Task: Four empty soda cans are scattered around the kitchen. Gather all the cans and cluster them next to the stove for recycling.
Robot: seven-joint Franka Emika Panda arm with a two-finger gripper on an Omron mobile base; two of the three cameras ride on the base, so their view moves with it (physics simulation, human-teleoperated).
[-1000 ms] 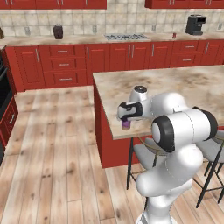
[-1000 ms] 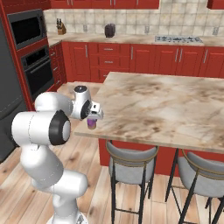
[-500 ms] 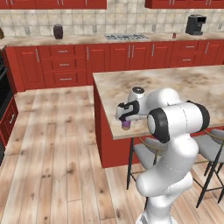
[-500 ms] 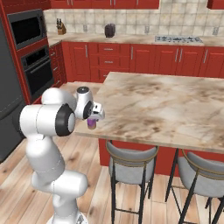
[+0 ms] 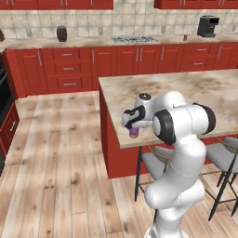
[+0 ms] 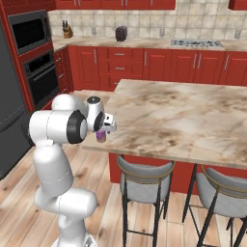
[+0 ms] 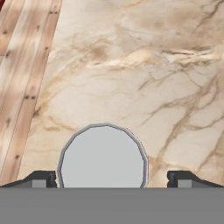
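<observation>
Jaws are seen spread wide, one fingertip (image 7: 41, 178) on either side of the silvery top of the purple can (image 7: 103, 156), apart from it. The gripper (image 5: 133, 125) is held directly above the can (image 5: 134, 132), pointing down. The can (image 6: 101, 137) is a small purple cylinder with a flat grey lid. It stands upright, long axis vertical, near the corner of the marbled island counter (image 6: 193, 120). The stove (image 5: 134, 40) is set in the far counter, well apart.

Bare island counter (image 7: 144, 78) lies beyond the purple can (image 7: 103, 157).
</observation>
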